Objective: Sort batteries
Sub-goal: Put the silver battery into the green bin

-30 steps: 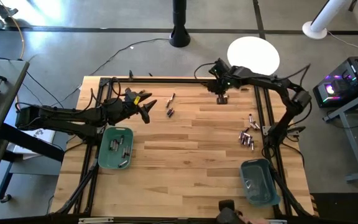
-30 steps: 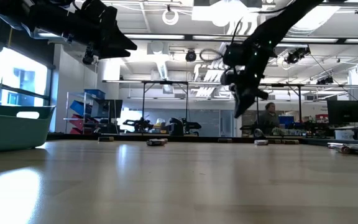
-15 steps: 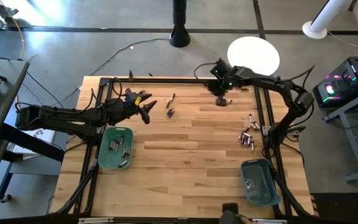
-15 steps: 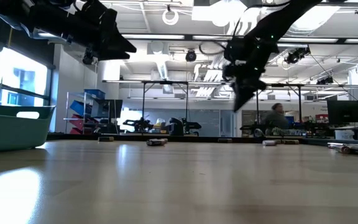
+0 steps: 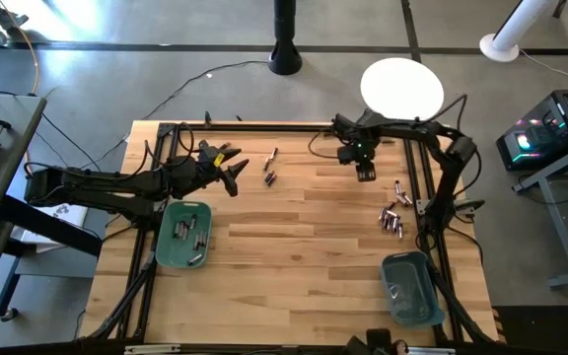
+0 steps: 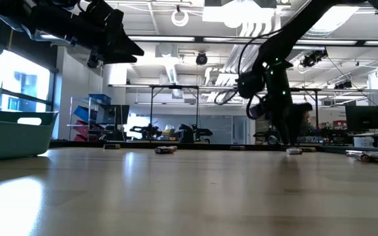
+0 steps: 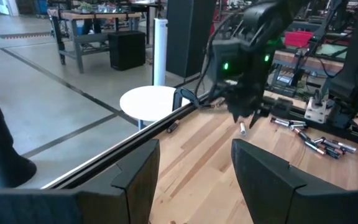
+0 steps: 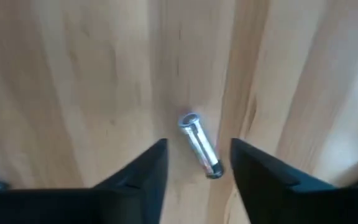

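Looking from above, my right gripper [image 5: 366, 174] hangs over the table's far right; my left gripper [image 5: 233, 177] waits, fingers apart, beside its bin [image 5: 184, 235]. Low view: a battery [image 6: 294, 151] lies on the wood right under the right arm. Right wrist: fingers apart, straddling that silvery battery, its long axis slanting across the gap. I'd say it's the right arm's pick.
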Tool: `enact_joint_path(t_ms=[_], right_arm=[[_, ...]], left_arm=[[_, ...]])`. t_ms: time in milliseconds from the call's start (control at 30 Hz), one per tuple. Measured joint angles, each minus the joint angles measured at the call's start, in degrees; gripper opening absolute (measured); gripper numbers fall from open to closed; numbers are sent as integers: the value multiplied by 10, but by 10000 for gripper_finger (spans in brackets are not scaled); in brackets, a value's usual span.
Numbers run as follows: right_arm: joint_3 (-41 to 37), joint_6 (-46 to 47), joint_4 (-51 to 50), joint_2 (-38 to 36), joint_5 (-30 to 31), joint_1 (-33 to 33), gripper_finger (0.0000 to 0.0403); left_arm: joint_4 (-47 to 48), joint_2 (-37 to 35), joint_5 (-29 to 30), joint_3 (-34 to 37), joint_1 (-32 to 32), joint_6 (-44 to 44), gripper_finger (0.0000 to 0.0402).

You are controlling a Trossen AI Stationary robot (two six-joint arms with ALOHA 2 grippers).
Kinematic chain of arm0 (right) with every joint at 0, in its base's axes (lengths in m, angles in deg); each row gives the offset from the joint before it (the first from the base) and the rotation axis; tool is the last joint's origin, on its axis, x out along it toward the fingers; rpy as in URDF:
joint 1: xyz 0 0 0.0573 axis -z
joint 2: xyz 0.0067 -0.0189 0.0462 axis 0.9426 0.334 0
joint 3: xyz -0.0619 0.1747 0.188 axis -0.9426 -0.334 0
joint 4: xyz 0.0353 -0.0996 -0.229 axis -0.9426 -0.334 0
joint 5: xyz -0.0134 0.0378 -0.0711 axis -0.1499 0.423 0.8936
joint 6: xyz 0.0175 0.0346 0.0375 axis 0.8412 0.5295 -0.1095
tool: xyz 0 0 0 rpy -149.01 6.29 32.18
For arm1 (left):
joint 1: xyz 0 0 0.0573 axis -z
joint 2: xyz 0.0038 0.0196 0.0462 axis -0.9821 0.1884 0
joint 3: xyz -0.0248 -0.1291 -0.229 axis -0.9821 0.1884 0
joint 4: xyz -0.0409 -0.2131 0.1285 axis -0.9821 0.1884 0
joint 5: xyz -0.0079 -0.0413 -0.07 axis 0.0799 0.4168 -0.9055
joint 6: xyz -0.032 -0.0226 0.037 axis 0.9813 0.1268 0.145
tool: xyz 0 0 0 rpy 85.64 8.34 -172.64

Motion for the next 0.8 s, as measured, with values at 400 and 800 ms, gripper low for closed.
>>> enact_joint_path(t_ms=[400, 800], right_arm=[[3, 23, -14, 81, 60, -34, 103], [-2, 142, 178, 2, -128, -33, 20]], left_arm=[[5, 0, 0, 0, 0, -5, 195], [42, 0, -5, 0, 0, 5, 195]])
